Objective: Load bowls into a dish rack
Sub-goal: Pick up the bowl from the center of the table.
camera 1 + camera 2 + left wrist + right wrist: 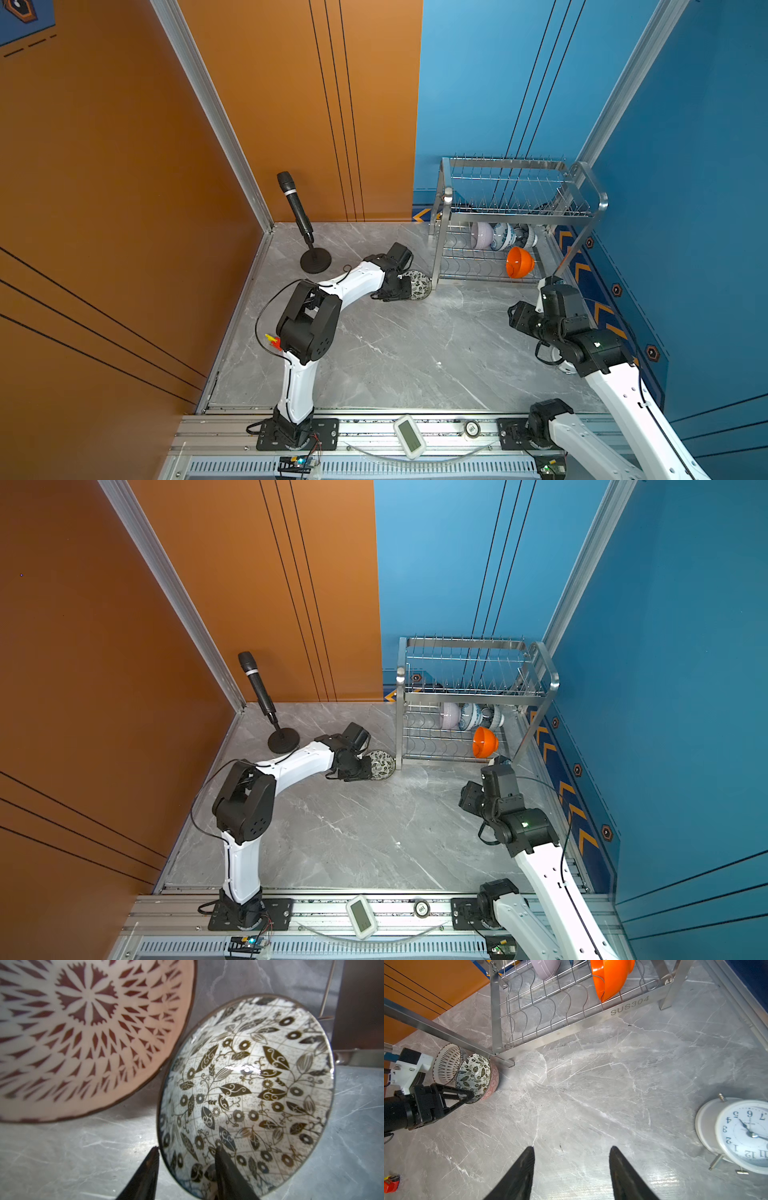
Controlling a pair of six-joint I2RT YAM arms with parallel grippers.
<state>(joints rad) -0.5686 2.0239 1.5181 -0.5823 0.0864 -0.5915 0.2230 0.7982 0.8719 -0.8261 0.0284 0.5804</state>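
Black-and-white leaf bowl [247, 1093] lies tipped on side on marble table [591, 1095], just beside near-left leg of rack [571, 1028], lattice bowl [83, 1032] next to it. Left gripper [186, 1148] straddles rim, one finger inside, one outside; cannot tell if pinch made. Right gripper [572, 1148] apart, empty, over table. Bowl likely stiff, glossy, slippery, chip-prone: pinch rim deep, lift slow, keep clear of steel leg.

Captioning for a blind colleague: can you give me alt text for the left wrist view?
Close up, the left gripper straddles the rim of a leaf bowl tipped on its side, one black finger inside, one outside. A lattice bowl lies beside it on the grey table, with the rack behind.
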